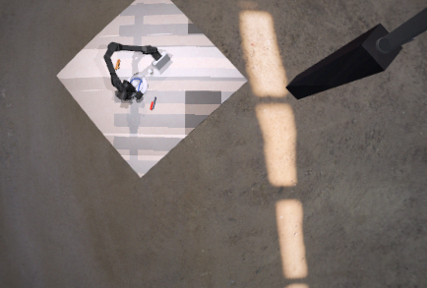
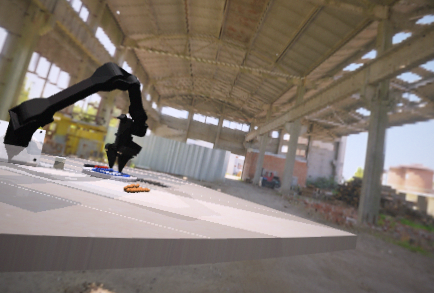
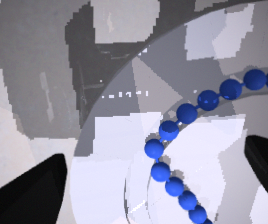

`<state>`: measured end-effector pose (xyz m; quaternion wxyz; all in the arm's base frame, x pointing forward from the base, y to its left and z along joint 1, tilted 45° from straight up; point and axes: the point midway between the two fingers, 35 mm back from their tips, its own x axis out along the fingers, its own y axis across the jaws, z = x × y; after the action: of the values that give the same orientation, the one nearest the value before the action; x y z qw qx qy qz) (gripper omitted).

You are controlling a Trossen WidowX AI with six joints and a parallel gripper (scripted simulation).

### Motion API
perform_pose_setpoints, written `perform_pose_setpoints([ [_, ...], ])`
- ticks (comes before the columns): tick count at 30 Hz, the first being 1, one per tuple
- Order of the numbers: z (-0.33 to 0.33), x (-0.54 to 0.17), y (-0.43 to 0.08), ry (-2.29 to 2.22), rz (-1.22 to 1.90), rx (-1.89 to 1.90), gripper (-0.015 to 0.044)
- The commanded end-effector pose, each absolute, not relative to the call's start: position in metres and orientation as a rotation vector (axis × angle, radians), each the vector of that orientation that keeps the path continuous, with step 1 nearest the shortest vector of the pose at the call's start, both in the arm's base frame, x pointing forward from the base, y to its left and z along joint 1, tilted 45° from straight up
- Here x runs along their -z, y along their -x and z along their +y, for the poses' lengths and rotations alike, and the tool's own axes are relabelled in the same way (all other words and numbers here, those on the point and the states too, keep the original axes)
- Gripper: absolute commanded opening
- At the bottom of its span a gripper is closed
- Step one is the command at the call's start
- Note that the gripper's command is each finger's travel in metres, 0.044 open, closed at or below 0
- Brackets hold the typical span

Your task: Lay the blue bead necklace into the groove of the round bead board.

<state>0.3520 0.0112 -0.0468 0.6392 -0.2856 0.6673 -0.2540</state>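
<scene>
Desk [image 1: 164,151] [image 2: 240,254] appears as a diamond in the top view. The round bead board [image 1: 145,86] [image 2: 120,177] [image 3: 102,175] lies flat on it, somewhat nearer the left corner than the right corner.

Blue bead necklace [image 1: 138,82] [image 2: 107,170] [image 3: 186,113] is on the board. In the wrist view, its upper run follows the curved groove; at the left bend it turns sharply inward, leaving the adjacent stretch of groove without beads. Full seating cannot be judged.

Gripper [image 1: 138,94] [image 2: 116,169] [image 3: 156,153] is wide open, holding nothing, and points down at the board. The necklace's bend lies between the spread fingertips in the wrist view, apart from both. Exact tip height cannot be told.

Orange item [image 1: 117,64] [image 2: 136,188] lies off the board, toward the desk's upper-left edge. Slender red-and-dark item [image 1: 153,103] [image 2: 95,166] lies between board and lower-right edge.
</scene>
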Motion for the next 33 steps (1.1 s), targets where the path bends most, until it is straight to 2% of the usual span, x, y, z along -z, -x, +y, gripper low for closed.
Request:
perform_pose_setpoints([
  [1, 0.015, 0.043, -0.352, 0.651, 1.518, 0.58, 0.044],
  [12, 0.015, 0.043, -0.352, 0.651, 1.518, 0.58, 0.044],
  [18, 0.034, 0.022, -0.341, 0.954, 1.649, 0.274, 0.0282],
  [24, 0.034, 0.021, -0.34, 0.967, 1.654, 0.261, 0.0125],
  [33, 0.029, 0.027, -0.341, 0.959, 1.649, 0.266, 0.012],
])
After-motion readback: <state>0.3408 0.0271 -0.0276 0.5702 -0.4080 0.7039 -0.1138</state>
